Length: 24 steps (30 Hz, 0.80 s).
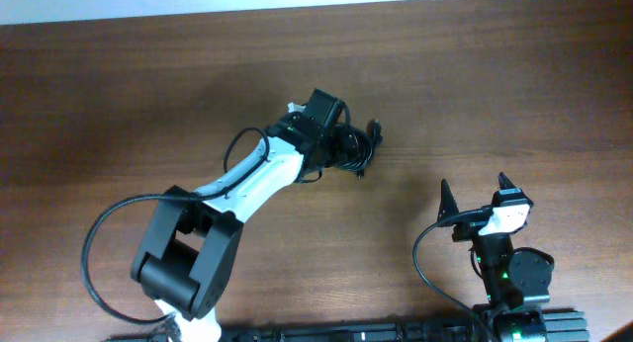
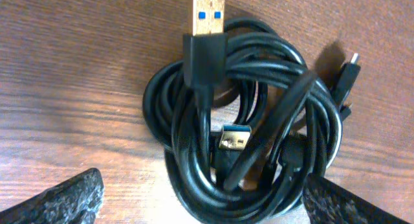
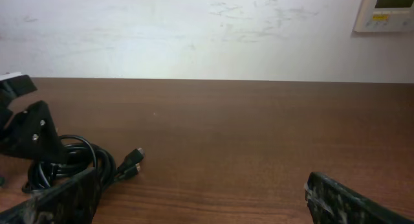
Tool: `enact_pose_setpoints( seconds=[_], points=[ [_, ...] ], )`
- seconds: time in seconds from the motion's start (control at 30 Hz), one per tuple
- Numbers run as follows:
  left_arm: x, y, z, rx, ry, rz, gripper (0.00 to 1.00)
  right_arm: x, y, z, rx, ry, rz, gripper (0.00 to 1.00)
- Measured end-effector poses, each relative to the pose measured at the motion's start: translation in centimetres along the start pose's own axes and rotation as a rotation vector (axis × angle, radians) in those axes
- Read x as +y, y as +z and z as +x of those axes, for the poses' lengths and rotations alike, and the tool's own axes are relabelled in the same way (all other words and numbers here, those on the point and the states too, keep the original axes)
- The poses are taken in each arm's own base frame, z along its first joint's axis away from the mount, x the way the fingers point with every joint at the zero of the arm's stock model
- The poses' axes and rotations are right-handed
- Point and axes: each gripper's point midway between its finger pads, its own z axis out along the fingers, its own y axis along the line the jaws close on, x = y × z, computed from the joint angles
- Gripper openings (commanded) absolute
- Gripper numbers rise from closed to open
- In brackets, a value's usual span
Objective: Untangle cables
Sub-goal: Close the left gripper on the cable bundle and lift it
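The cables (image 2: 259, 185) lie as one coiled black bundle on the wooden table (image 2: 77, 68). A gold USB plug (image 2: 208, 13) sticks out at its top, a second gold plug (image 2: 231, 138) sits inside the loops, and a small plug (image 2: 349, 72) pokes out on the right. My left gripper (image 2: 204, 185) hovers right over the bundle, open, with one finger on each side and neither one touching it. From overhead, the cables (image 1: 364, 142) show just past the left gripper (image 1: 331, 134). My right gripper (image 1: 475, 196) is open and empty at the near right, far from the cables (image 3: 71, 162).
The left arm (image 1: 247, 184) stretches from its base at the near left toward the table's middle. A white wall with a control panel (image 3: 385, 10) stands behind the table's far edge. The left gripper's body (image 3: 26, 130) shows in the right wrist view.
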Motion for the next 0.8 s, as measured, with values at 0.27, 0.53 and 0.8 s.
enact_pose_setpoints(
  seconds=[0.27,0.53,0.8],
  points=[
    [0.8,1.9,0.5,0.021,-0.048,-0.038,0.63,0.0,0.0,0.0,0.000,0.001,0.000,0.99],
    [2.3,1.6,0.5,-0.014,-0.033,-0.135,0.00,0.0,0.0,0.0,0.000,0.000,0.000,0.99],
    [2.5,-2.2,0.4,-0.026,0.046,-0.152,0.00,0.0,0.0,0.0,0.000,0.000,0.000,0.99]
  ],
)
